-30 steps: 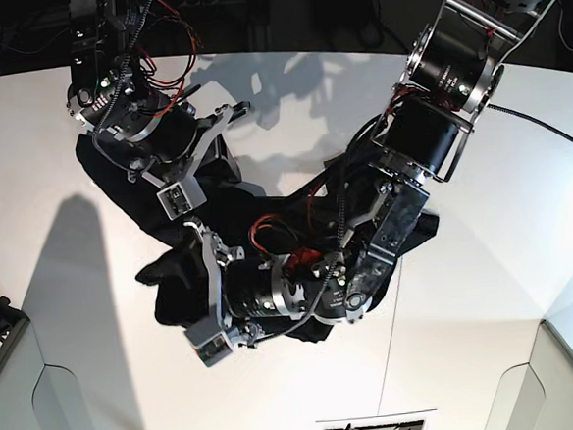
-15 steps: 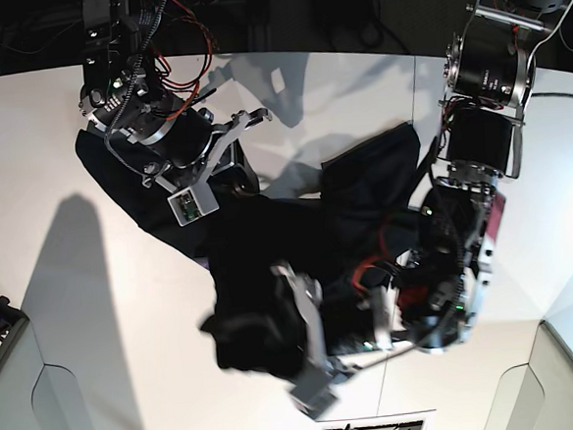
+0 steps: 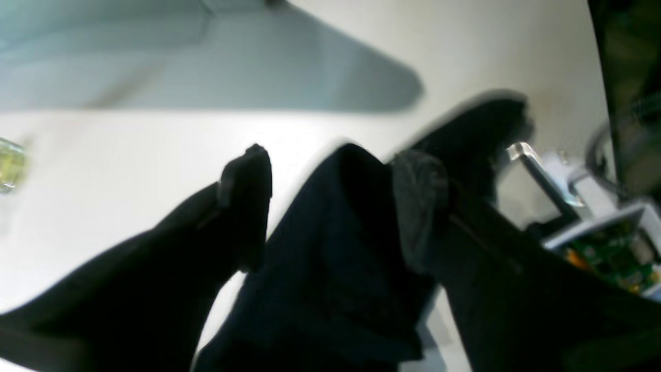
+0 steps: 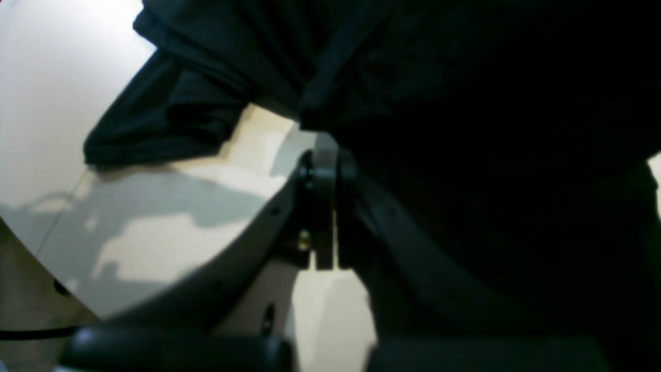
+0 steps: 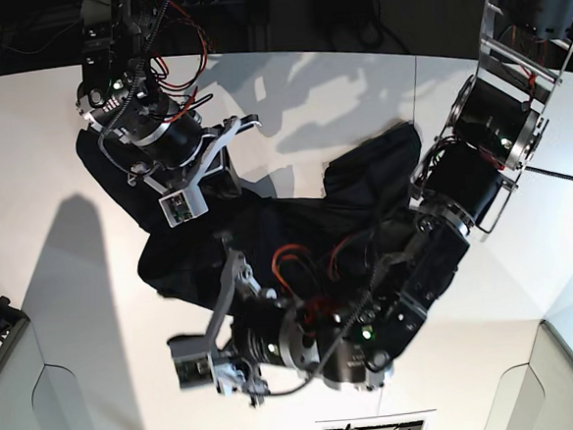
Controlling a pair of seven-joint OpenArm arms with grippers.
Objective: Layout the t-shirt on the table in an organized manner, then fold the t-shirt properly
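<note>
The plain black soft-fabric t-shirt [image 5: 297, 219] is lying bunched and creased across the middle of the large white smooth tabletop [image 5: 64, 270], spreading from under the arm on the base view's left toward a raised corner near the other arm.

The right gripper [image 4: 323, 155] is sitting with its jaws pressed together — bare table is showing just beyond the empty tips, so it is not pinching the shirt.

The left gripper [image 3: 330, 170] is moving with its jaws spread wide; a ridge of the shirt is rising between the two dark fingers [image 3: 248, 181], though the blurred wrist view is not showing whether either finger is touching the fabric.
</note>
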